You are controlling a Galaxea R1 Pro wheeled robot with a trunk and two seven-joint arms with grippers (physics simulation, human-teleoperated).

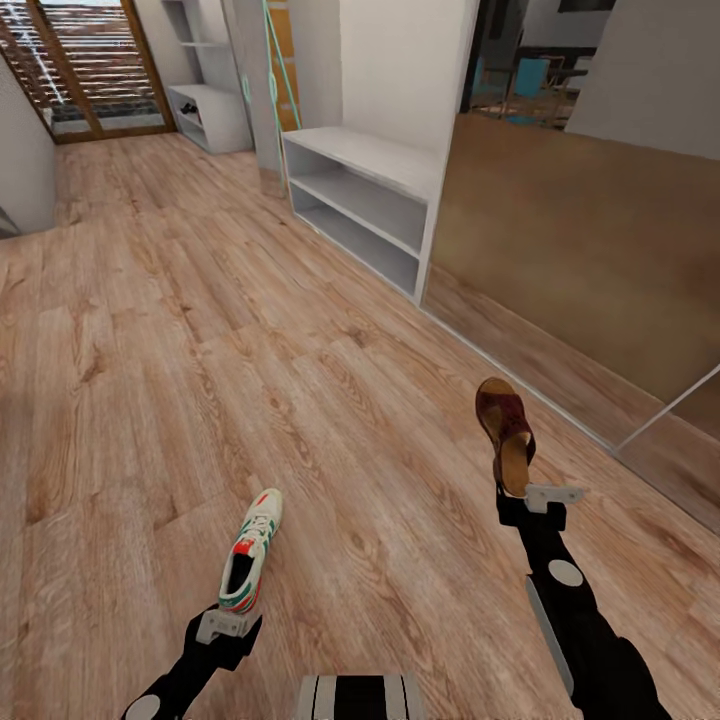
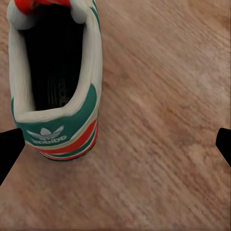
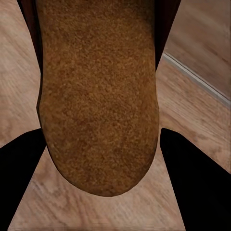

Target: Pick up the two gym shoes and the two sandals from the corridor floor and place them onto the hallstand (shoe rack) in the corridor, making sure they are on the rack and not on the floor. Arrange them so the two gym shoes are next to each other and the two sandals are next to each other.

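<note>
One gym shoe [image 1: 250,552], white with green stripes and red patches, lies on the corridor floor [image 1: 180,380] at the lower left. Its heel [image 2: 60,130] faces my left gripper [image 1: 228,625], whose fingers [image 2: 8,149] stand wide apart, open, with the heel close to one of them. My right gripper [image 1: 520,495] is shut on the heel end of a dark brown sandal [image 1: 505,425], held up off the floor; its tan insole [image 3: 98,96] sits between the black fingers [image 3: 192,178]. The pale grey hallstand [image 1: 360,190] stands ahead against the right wall, its shelves bare.
A large brown glossy wall panel [image 1: 580,250] runs along the right side, on the near side of the hallstand. A second white shelf unit [image 1: 210,115] and a slatted glass door [image 1: 95,65] close the far end of the corridor. Wide wood floor lies between me and the hallstand.
</note>
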